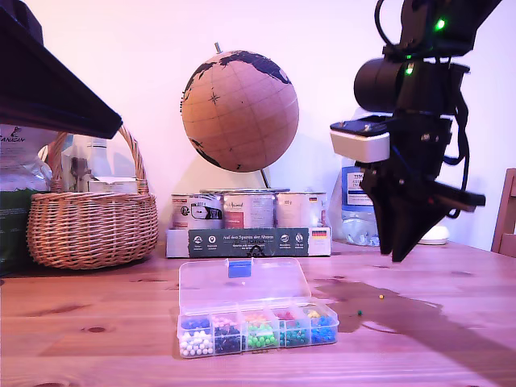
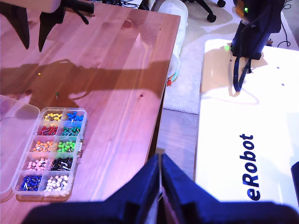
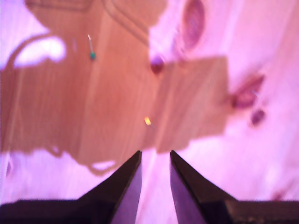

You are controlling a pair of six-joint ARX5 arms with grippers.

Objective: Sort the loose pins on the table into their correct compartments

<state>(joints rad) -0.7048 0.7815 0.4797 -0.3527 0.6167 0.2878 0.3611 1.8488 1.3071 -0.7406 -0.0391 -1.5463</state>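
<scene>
The clear organiser box (image 1: 258, 326) lies open on the pine table (image 1: 97, 310), its cells (image 2: 51, 149) filled with sorted colours. Two loose pins lie toward the exterior view's right of it: a yellow pin (image 1: 380, 297) (image 2: 39, 73) (image 3: 147, 121) and a dark green pin (image 1: 357, 311) (image 2: 57, 94) (image 3: 92, 56). My second gripper (image 1: 399, 256) (image 2: 32, 47) (image 3: 155, 156) hangs above the table near the yellow pin, open by a narrow gap, holding nothing. My first gripper (image 2: 161, 163) is high over the table's edge, shut, with nothing seen in it.
A wicker basket (image 1: 93, 226), a globe (image 1: 239, 111) and a carton of cans (image 1: 250, 214) stand along the back. The box's lid (image 1: 242, 282) is tilted up behind the cells. Beyond the table edge (image 2: 163, 93) stands a white robot base (image 2: 247, 140). A dark shape (image 1: 48, 76) fills the exterior view's upper left.
</scene>
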